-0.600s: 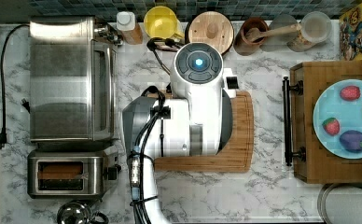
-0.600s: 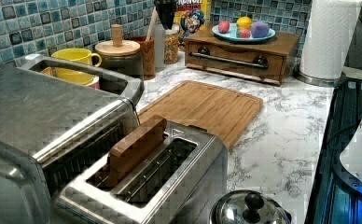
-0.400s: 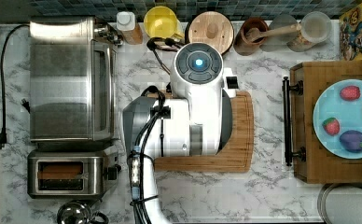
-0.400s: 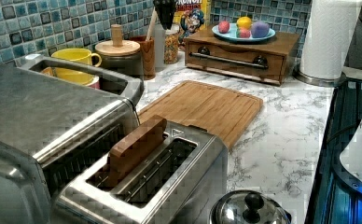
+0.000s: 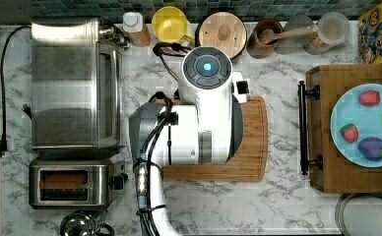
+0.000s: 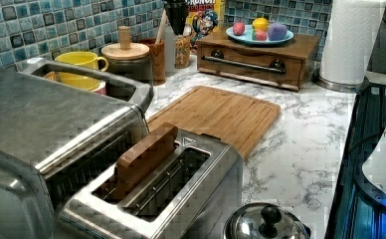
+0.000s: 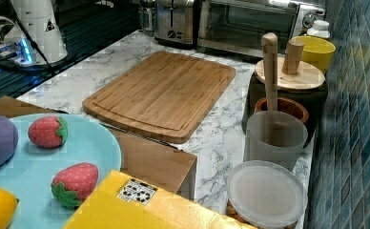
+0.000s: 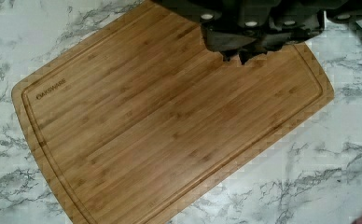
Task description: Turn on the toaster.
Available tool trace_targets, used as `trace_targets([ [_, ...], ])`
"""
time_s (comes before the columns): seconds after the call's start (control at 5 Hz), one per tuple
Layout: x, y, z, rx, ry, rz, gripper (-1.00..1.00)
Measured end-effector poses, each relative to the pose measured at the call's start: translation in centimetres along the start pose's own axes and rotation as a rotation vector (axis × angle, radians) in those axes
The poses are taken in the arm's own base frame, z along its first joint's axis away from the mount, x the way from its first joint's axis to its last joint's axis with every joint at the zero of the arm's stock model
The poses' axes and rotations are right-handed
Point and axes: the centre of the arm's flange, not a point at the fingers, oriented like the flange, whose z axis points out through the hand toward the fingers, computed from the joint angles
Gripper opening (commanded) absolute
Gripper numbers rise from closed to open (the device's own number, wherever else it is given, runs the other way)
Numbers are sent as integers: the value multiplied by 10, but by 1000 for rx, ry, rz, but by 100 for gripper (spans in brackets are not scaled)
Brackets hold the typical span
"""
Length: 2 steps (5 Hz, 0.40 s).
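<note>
Small boxy brushed-steel toaster [image 5: 71,185] is seen at the top view's lower left on the white marbled surface [image 5: 277,206], just beside the large steel toaster oven [image 5: 73,83]. Dark tool [image 8: 239,55] is held above the bamboo cutting board [image 8: 170,135], tips pressed together, nothing gripped.

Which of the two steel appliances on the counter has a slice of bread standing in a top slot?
The small pop-up toaster, with brown bread upright in one slot. The larger toaster oven beside it has a flat closed top.
</note>
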Motion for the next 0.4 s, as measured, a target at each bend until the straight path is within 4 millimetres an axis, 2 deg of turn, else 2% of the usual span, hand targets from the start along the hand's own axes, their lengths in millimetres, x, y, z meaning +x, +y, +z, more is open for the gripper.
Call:
trace_targets([
  [0.2,-5,-2,10,-12,-15,-23,-100],
  [0.4,-22,-14,21,-9,-8,-103,-100],
])
